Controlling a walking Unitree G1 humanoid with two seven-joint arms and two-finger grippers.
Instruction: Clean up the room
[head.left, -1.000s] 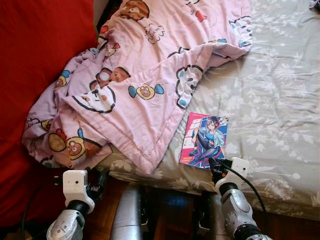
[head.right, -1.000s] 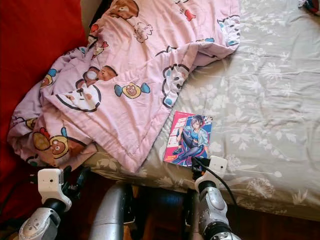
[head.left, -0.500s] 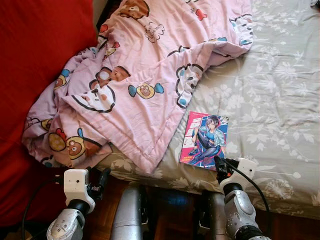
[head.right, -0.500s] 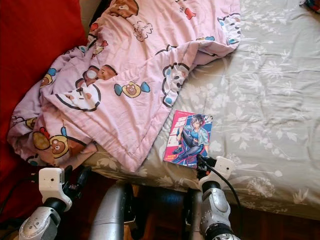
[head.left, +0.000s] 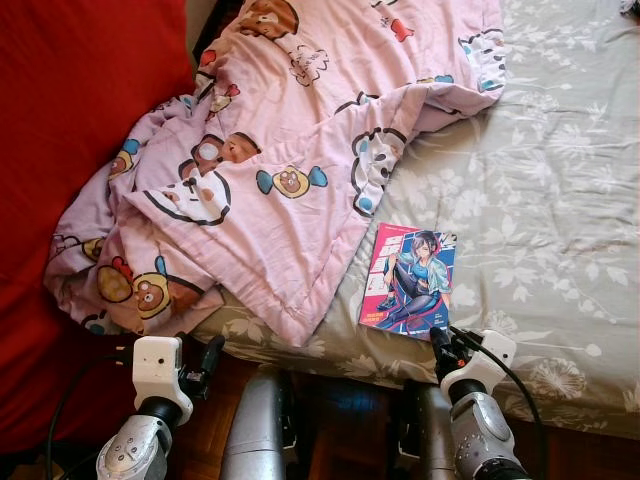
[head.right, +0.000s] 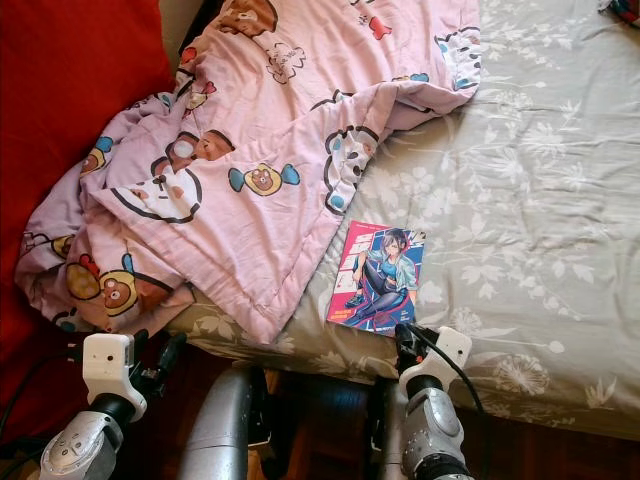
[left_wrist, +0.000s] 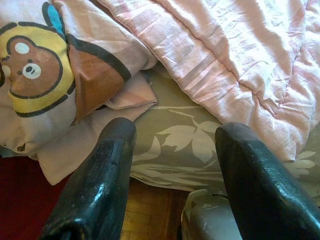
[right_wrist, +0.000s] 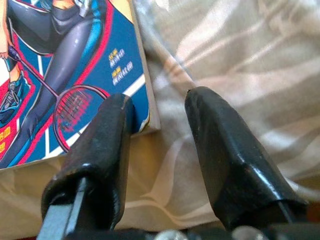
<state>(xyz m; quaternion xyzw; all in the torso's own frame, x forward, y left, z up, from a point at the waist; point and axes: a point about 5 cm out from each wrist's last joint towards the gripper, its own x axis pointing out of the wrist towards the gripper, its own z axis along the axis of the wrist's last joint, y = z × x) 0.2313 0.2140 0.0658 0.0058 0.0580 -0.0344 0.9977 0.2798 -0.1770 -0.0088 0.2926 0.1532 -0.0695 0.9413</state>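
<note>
A comic book with a pink and blue cover lies flat on the grey floral bedsheet, near the bed's front edge. My right gripper is open just below the book's near right corner; in the right wrist view its fingers straddle that corner of the book. A crumpled pink cartoon blanket covers the bed's left half. My left gripper is open above the level of the bed top, in front of the blanket.
A large red cushion or cover fills the left side. Wooden floor shows below the bed edge between my arms. The right half of the sheet lies flat and bare.
My right gripper has slid a little to the right and down, along the book's near edge toward its corner. The left gripper has barely shifted.
</note>
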